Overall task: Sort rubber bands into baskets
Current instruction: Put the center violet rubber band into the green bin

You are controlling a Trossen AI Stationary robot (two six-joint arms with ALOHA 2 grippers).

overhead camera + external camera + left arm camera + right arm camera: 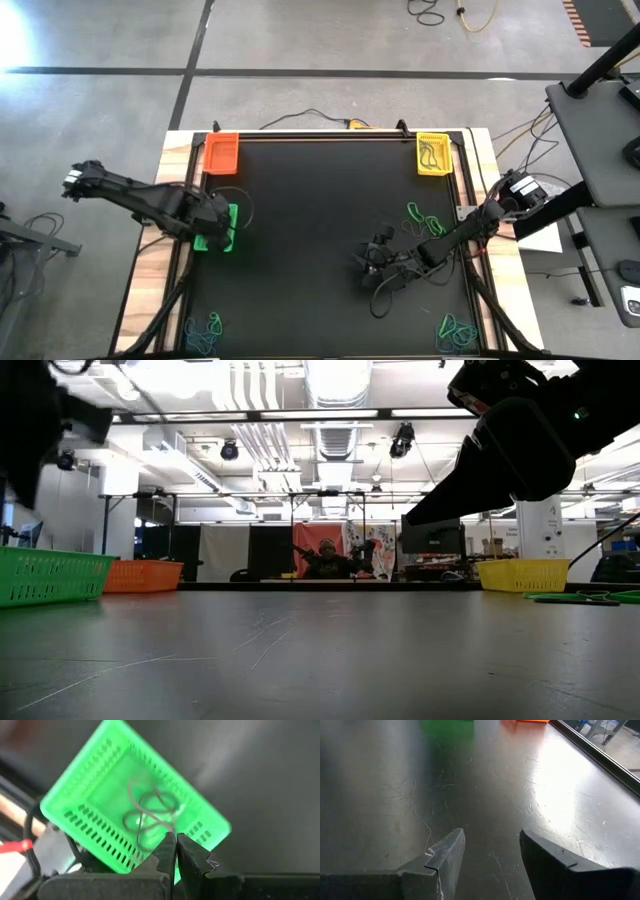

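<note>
Near edge of the tabletop [300,200] first: a blue/teal rubber band pile at near-left [203,328] and a green/teal pile at near-right [457,330], both untouched and well apart from either arm. Next out, the right pincer [372,262] sits low over bare black tabletop, right of centre, fingers spread w/ nothing between them (right wrist view shows only scratched surface in the gap). Key relation for the next pick, as I judge it: the nearest loose bands are the green cluster [424,220], lying to the right of and farther than that pincer, just beside the right arm's forearm; so the right arm is far nearer to it than the left, but must pull back toward its own side. The cluster sprawls, no clear long axis. Level w/ that, on the left, the left pincer [175,851] hangs over the green basket [217,228], fingers pressed together, pinching nothing I can make out; a few bands [150,812] lie looped inside the basket. Far edge: orange basket [221,153] far-left, contents not visible; yellow basket [434,153] far-right w/ dark loops inside. Nothing stands between right pincer and the green cluster except its own arm.
</note>
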